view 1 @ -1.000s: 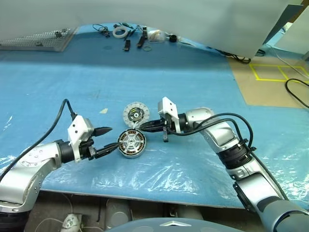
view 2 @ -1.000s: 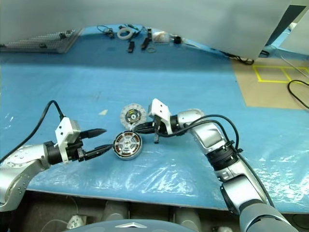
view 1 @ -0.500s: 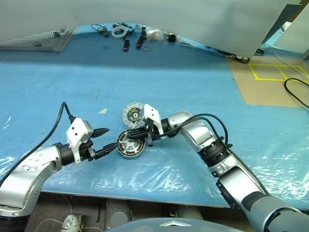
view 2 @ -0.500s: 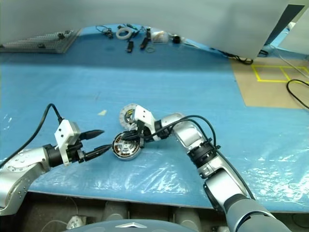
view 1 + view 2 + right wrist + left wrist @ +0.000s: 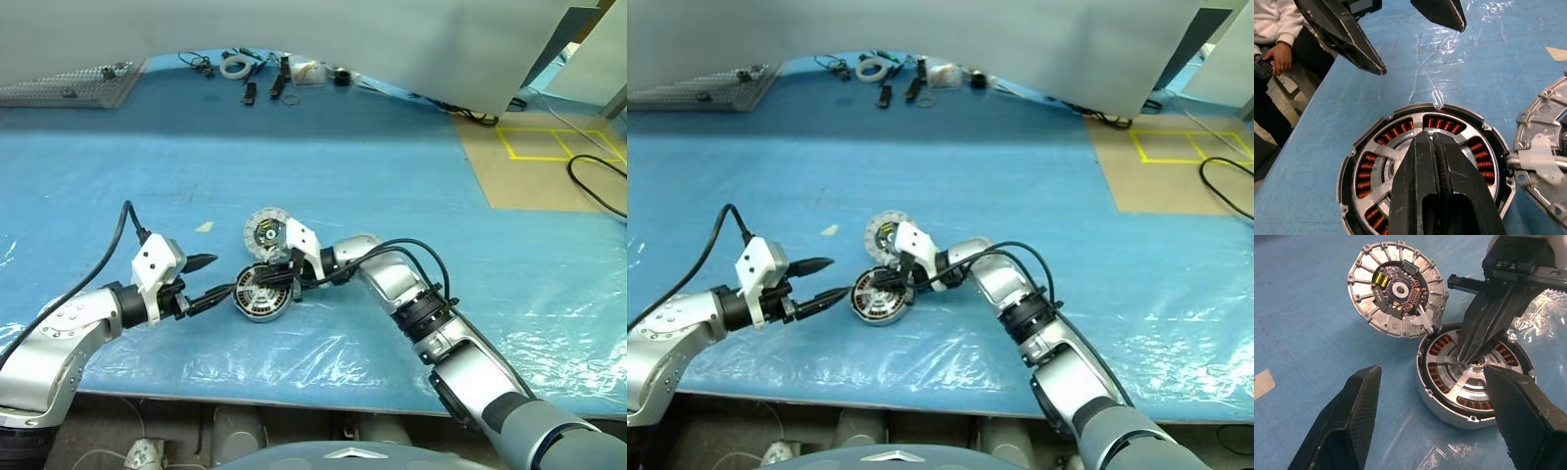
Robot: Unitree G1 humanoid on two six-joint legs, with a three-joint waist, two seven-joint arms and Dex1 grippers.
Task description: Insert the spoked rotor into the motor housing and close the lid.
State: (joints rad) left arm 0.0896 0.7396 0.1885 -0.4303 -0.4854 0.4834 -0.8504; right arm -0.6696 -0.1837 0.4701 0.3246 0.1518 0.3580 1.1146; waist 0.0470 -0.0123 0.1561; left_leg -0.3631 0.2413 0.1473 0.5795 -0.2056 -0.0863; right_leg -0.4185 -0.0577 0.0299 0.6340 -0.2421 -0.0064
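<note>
Rotor: While the spoked rotor [image 5: 1469,382] sits in the motor housing [image 5: 1425,391] on the blue table [image 5: 392,176], it faces up, axis vertical.
Right gripper [image 5: 1465,360]: jaws pressed together, tips on the hub.
Left gripper [image 5: 223,282]: jaws wide, flanking the housing, holding nothing.
Lid [image 5: 1398,289]: segmented face up, touching the housing.
Advice: press squarely on the hub, judging seating before lidding.

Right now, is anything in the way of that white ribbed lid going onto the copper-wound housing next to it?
Yes. The right tool, shut, has its tips down on the motor housing hub, over the open face. The lid lies beside the housing.
</note>
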